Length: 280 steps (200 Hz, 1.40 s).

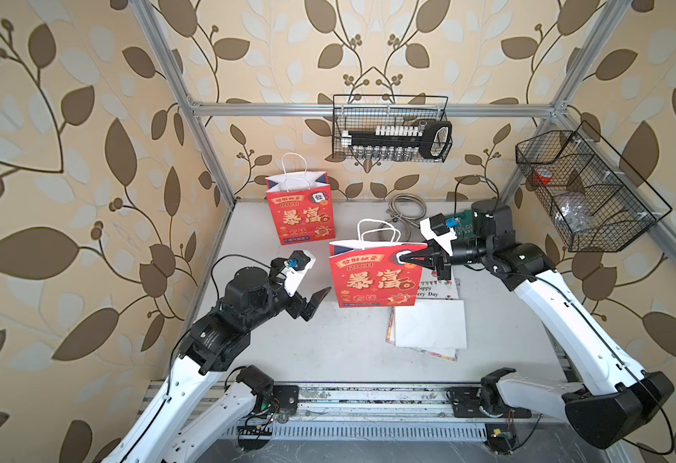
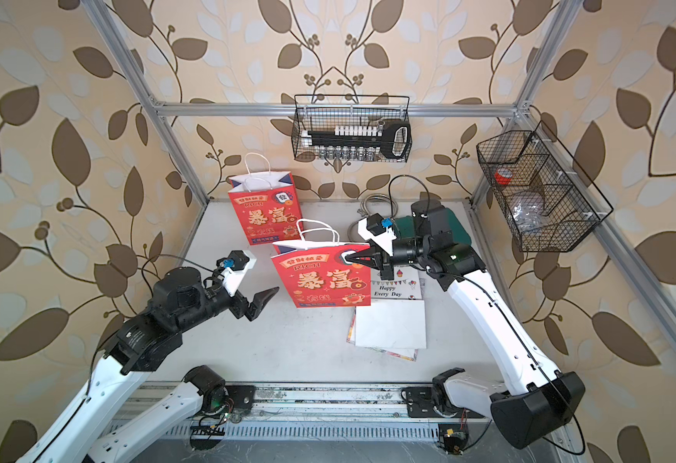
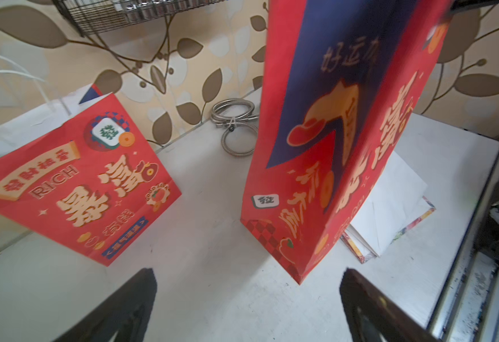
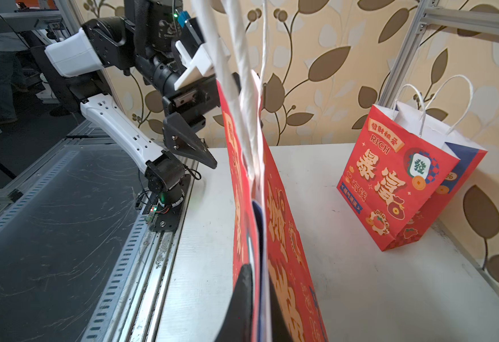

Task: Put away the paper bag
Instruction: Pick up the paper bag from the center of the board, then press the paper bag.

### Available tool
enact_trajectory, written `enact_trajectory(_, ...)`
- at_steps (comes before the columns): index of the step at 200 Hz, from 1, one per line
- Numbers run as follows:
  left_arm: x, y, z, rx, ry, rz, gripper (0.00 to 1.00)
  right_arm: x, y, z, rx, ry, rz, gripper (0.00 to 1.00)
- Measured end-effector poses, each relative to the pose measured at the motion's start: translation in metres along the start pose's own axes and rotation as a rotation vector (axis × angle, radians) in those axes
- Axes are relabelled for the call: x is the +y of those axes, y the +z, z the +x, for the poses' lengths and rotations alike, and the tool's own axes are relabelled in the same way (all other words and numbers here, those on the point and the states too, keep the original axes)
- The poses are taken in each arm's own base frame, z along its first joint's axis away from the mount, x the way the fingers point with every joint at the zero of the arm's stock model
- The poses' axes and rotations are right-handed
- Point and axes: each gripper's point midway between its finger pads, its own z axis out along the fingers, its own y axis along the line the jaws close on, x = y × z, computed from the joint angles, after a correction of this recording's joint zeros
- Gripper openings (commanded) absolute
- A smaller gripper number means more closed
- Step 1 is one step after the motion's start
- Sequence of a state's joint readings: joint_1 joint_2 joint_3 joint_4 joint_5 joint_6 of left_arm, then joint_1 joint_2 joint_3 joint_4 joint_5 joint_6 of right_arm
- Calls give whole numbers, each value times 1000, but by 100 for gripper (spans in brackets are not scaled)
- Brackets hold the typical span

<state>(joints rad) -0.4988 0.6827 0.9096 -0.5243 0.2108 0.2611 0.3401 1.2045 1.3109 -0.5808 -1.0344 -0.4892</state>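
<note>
The right gripper is pinched tight on the top right corner of the paper bag, holding it upright mid-desk. The left gripper hangs wide open and empty just left of it. The bag is not yet put away.

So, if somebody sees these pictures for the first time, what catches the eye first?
Most striking is the red paper bag in the middle of the table, partly open and held upright by the right gripper, shut on its upper corner. A second red bag stands open farther back. The left gripper hangs wide open beside the held one.
</note>
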Motion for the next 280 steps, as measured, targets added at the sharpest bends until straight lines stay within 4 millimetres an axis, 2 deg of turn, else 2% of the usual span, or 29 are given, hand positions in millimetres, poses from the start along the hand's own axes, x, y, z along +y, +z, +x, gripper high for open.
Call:
enact_trajectory(24, -9, 14, -17, -61, -8, 81, 99, 12, -7, -3, 6, 3, -11, 0)
enact_trajectory(54, -14, 22, -37, -178, -40, 124, 99, 25, -13, -7, 4, 1, -26, 0)
enact_trajectory(102, -31, 32, -64, -292, -43, 267, 98, 33, -17, -11, 4, 13, -46, 0)
enact_trajectory(127, -46, 28, -72, -334, -4, 365, 82, 34, -18, -14, 2, 10, -45, 0)
enact_trajectory(167, -61, 22, -75, -363, 38, 475, 43, 29, -19, -17, 8, 10, -29, 0)
enact_trajectory(176, -61, 21, -76, -364, 25, 490, 33, 26, -19, -16, 10, 14, -26, 0)
enact_trajectory(192, -61, 20, -77, -375, 40, 514, 0, 23, -17, -14, 14, 26, -29, 0)
enact_trajectory(212, -63, 20, -75, -366, 39, 556, 0, 19, -15, -11, 18, 36, -28, 0)
enact_trajectory(225, -65, 19, -76, -364, 40, 584, 0, 18, -16, -12, 14, 43, -26, 38)
enact_trajectory(233, -66, 18, -78, -364, 42, 597, 0, 18, -17, -14, 4, 41, -26, 49)
enact_trajectory(238, -66, 17, -79, -365, 42, 605, 0, 17, -18, -14, -4, 41, -26, 52)
enact_trajectory(248, -66, 16, -81, -368, 41, 616, 0, 17, -19, -13, -21, 40, -25, 55)
enact_trajectory(259, -67, 13, -84, -372, 33, 630, 0, 16, -22, -6, -45, 60, -19, 52)
enact_trajectory(280, -65, 11, -86, -374, 14, 647, 0, 12, -28, 12, -84, 133, -7, 39)
